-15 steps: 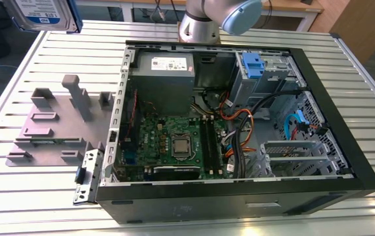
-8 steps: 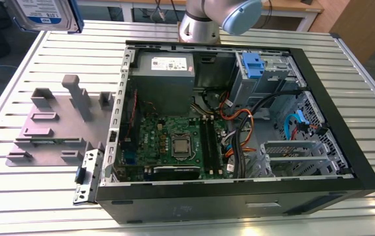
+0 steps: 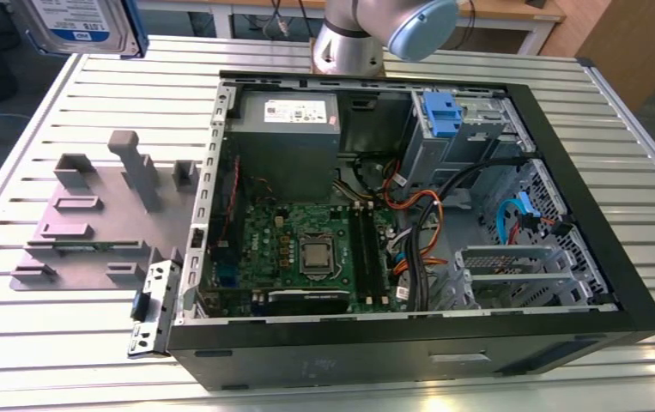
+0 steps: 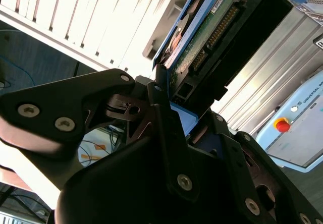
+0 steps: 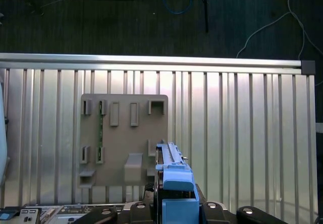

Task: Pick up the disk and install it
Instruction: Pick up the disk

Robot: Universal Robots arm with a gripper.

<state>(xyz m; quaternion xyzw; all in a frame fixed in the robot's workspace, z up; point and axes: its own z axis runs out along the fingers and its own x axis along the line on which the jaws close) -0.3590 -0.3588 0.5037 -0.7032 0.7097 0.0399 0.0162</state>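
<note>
Gripper (image 4: 169,103) clamped on the disk (image 4: 199,52) (blue bracket (image 5: 174,176) edge showing), seemingly held well above the slatted table (image 5: 242,133).

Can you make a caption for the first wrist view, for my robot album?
The claw holds the disk over the slatted table, with a grey rack below.

The disk (image 3: 75,21) wears a smooth, probably plastic blue bracket (image 5: 174,176); the ribbed table (image 5: 242,133) is shiny metal.

Bright even light, glare streaks on the slatted table (image 5: 242,133), soft shadows.
</note>
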